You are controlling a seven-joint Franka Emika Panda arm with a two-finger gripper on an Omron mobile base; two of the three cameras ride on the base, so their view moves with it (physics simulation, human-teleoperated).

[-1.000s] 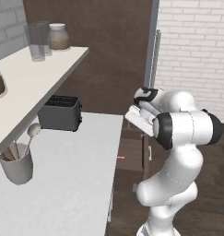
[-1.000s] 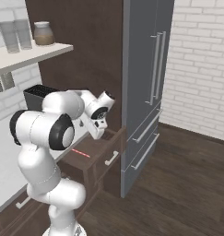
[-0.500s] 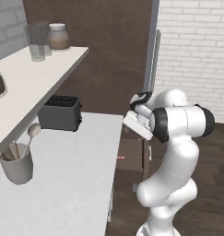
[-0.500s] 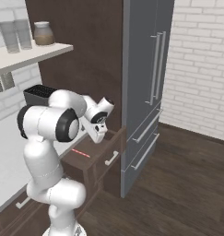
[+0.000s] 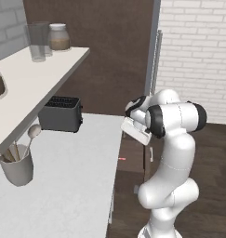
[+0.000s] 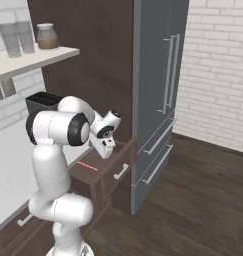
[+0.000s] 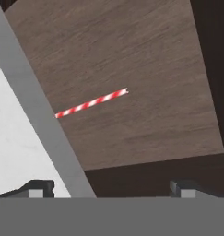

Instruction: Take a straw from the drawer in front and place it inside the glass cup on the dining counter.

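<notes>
Over the open drawer: the arm is folded up tight, elbow out, wrist bent so the hand points down at the drawer [image 6: 105, 167] from above.
Arm pose: base low in front of the cabinets, upper links stacked upright, forearm curling back toward the tabletop [image 5: 72, 181] edge; in the right base view the hand sits just above the drawer's back corner.
Pincer: the pincer [image 7: 111, 186] has its two tips spread wide apart with nothing between them, hanging clear above the drawer floor, not touching anything.
Straw: the straw [image 7: 91, 103] lies flat on the brown drawer bottom, slanted, one end tucked under the tabletop's grey edge, the other end free out in the middle of the drawer. It shows as a little red streak in both base views too.
Drawer: pulled out, dark wood, pale bar handle on the front, right beside the tall grey fridge [image 6: 160, 95].
Tabletop stuff: black toaster [image 5: 61, 114] at the back, grey utensil pot [image 5: 16, 166] with spoons up front on the left.
Shelf: the shelf [image 5: 35, 79] above holds two tall glasses [image 5: 37, 42] and a jar [image 5: 58, 37].
</notes>
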